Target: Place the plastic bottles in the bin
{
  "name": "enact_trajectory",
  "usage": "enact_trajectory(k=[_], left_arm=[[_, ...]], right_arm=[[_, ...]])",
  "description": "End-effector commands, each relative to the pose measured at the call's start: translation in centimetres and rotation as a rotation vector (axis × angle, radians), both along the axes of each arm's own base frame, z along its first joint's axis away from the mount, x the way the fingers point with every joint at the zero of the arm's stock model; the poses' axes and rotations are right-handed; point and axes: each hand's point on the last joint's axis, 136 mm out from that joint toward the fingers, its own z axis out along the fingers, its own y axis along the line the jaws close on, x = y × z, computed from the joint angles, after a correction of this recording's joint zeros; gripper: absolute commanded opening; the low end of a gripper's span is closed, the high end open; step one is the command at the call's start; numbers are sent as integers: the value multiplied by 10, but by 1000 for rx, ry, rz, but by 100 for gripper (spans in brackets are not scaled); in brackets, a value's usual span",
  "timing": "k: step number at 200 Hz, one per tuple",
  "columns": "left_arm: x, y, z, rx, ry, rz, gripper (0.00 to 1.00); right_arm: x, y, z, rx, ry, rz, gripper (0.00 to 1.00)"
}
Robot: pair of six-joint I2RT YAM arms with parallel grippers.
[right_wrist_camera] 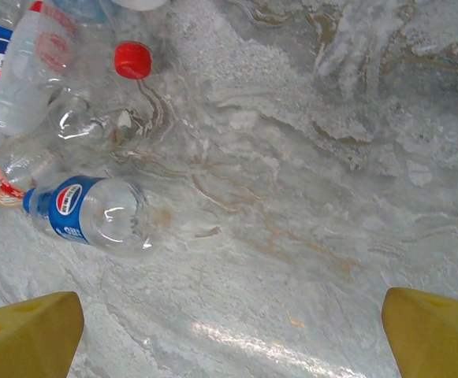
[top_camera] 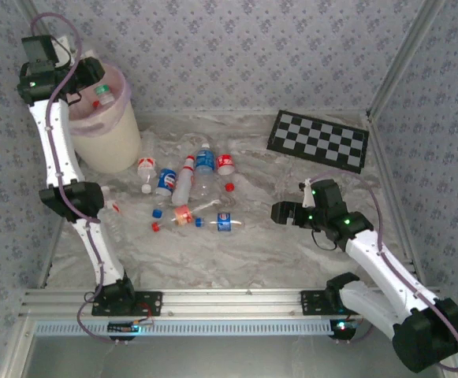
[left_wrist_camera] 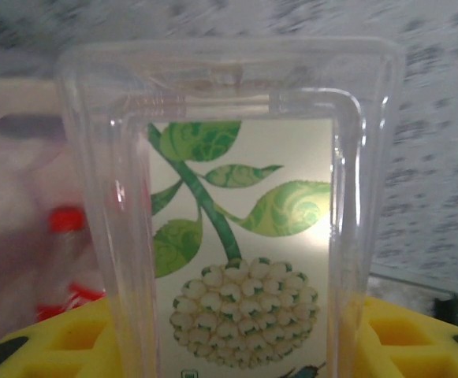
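Clear green-label bottle (left_wrist_camera: 236, 205), base cut off, clamped in my L gripper (left_wrist_camera: 232, 350); R gripper (right_wrist_camera: 229, 335) wide, empty, loose bottles (right_wrist_camera: 94, 216) at 10 o'clock.

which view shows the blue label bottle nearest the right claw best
Right wrist: the blue-label bottle lies close, with its logo and clear body easy to see. Top external shows that bottle small, its label just a blue speck.
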Motion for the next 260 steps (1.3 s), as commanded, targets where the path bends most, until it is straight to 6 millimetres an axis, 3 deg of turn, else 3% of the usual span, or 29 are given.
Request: enact_trajectory(k=[1,26,120,142,183,201,243,260], left_arm=[[-12,14,-27,73,109,35,0],[-13,21,-62,111,204,39,0],[-4,9,-181,48,469,-96,0],[-4,4,-197,31,490,-118,25],[-4,-8,-193,41,481,-152,77],[-4,-13,-181,58,456,-165,87],[-7,-25,-143,72,389,-184,99],[-9,-26,-121,89,350,-175,100]], right_arm=[[-3,-7,-5,-21,13,-36,99],[-4,-8,-5,-28,17,-40,98],[1,-11,-1,-40,7,-62,98],[3,-11,1,-45,4,-54,98],[3,-1,-6,-18,22,-23,98],[2,0,-9,-18,26,-15,98],[0,1,-9,-36,25,17,100],[-1,3,-9,-46,23,45,100]])
